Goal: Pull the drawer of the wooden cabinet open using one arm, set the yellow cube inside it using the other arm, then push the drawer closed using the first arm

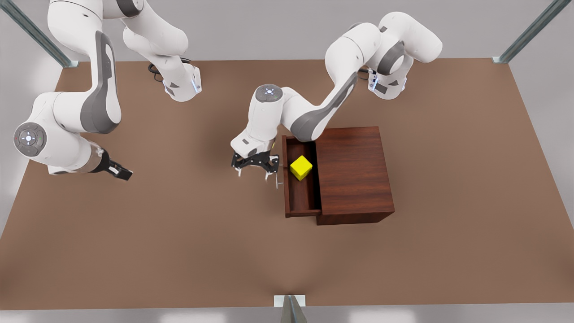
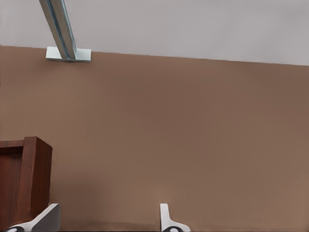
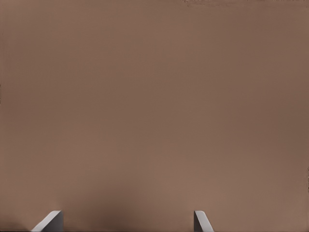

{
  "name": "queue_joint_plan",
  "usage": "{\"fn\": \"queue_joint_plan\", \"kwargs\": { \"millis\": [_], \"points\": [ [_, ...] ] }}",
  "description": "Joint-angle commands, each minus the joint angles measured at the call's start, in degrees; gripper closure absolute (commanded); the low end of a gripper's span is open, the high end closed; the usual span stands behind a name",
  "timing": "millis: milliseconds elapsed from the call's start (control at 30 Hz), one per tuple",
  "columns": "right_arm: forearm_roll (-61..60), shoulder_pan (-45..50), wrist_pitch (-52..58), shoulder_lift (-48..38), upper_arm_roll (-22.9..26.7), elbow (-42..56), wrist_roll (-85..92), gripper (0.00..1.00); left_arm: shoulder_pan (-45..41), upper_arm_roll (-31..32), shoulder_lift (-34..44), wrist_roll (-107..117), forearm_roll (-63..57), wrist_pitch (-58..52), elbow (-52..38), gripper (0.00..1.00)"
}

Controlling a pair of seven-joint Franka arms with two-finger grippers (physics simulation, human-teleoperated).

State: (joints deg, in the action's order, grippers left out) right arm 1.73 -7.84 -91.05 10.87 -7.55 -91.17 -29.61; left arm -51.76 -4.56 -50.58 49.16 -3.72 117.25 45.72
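The wooden cabinet [image 1: 354, 172] stands right of centre in the front view, and its drawer [image 1: 299, 197] is pulled out toward the front view's left. The yellow cube [image 1: 301, 168] rests inside the drawer. My left gripper [image 1: 254, 169] hangs just outside the drawer front, beside the silver handle [image 1: 279, 178], open and holding nothing. In the left wrist view its gripper [image 2: 106, 221] has its fingers spread, with a corner of the drawer [image 2: 29, 183] to one side. My right gripper [image 1: 120, 171] waits far off at the front view's left, also open [image 3: 126, 221] over bare table.
The brown table [image 1: 179, 233] spreads wide around the cabinet. Metal frame posts stand at its edges, one at the near middle [image 1: 289, 305] and others at the far corners [image 1: 63, 60]. The arm bases sit along the far edge.
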Motion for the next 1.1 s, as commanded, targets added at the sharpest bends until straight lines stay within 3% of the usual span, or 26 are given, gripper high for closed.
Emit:
{"fn": "queue_joint_plan", "kwargs": {
  "millis": [0, 200, 633, 1067],
  "points": [
    [0.0, 0.1, 0.2, -0.1, 0.0, 0.0, 28.6, 0.00, -0.9, 0.1, -0.7, 32.1, -0.7, -6.0, 0.7, 0.00],
    [0.0, 0.2, 0.1, 0.4, 0.0, 0.1, 28.4, 0.00, -0.8, -0.3, -5.6, 30.3, -0.5, -0.2, 0.5, 0.00],
    [-0.1, 0.4, 0.1, 0.7, -0.1, 0.6, 28.3, 0.00, -2.0, -0.3, -8.7, 27.5, -3.9, -2.7, 0.6, 0.00],
    [0.0, 0.3, 0.1, 0.8, -0.2, 0.6, 28.3, 0.00, -2.7, -0.2, -8.3, 17.6, -6.3, -13.8, 0.8, 0.00]
  ]
}}
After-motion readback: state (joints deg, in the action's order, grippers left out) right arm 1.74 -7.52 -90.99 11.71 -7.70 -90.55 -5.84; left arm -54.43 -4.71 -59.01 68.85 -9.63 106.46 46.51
